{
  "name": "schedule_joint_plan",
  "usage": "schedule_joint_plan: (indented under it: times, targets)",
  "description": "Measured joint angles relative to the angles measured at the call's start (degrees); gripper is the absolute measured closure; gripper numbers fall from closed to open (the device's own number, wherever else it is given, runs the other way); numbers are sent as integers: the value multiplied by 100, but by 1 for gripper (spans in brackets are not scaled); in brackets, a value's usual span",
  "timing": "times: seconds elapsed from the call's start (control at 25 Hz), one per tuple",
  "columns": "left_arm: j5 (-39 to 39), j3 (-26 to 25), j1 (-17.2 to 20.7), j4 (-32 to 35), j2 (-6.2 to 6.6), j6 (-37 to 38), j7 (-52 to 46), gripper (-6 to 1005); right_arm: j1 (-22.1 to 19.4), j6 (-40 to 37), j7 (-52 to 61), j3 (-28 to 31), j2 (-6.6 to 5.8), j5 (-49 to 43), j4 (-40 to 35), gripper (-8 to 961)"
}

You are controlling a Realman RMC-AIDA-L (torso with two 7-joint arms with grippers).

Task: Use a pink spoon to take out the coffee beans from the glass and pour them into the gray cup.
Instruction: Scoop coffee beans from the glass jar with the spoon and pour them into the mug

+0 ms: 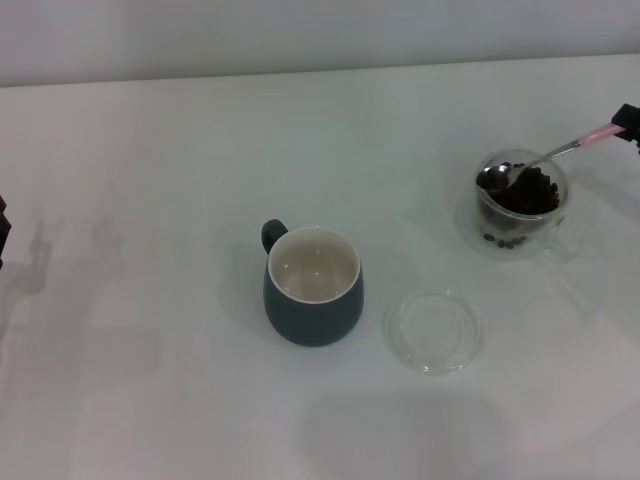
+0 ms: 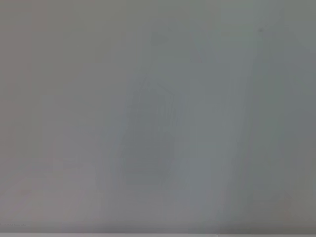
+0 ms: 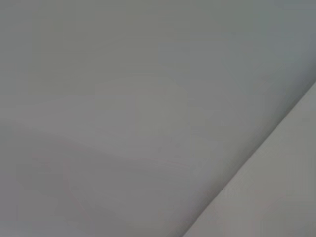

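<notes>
In the head view the glass [image 1: 521, 205] stands at the right of the white table, holding a heap of dark coffee beans [image 1: 530, 194]. The pink spoon [image 1: 545, 157] slants into it, its metal bowl among the beans and its pale pink handle rising to the right edge. There my right gripper [image 1: 627, 121] is shut on the handle's end, only its dark tip showing. The gray cup [image 1: 311, 285] stands at the centre, upright, handle to the far left, cream inside with no beans in it. My left gripper [image 1: 3, 232] is a dark sliver at the left edge. Both wrist views show only blank surface.
A flat clear glass dish [image 1: 434, 331] lies just right of the gray cup, between it and the glass. The table [image 1: 150, 150] ends at a pale wall along the far side.
</notes>
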Motion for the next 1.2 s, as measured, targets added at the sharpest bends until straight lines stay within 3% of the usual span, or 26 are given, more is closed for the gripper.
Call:
schedule_joint_plan:
  times: [0.68, 1.04, 1.2]
  targets:
    - [0, 0, -7, 0, 0, 51, 0, 460, 319, 434, 20, -68, 357, -41, -11, 813]
    - [0, 0, 3, 0, -9, 51, 0, 460, 453, 499, -2, -377, 579, -57, -2, 812]
    - [0, 0, 3, 0, -9, 51, 0, 460, 528, 600, -35, -462, 613, -18, 62, 811]
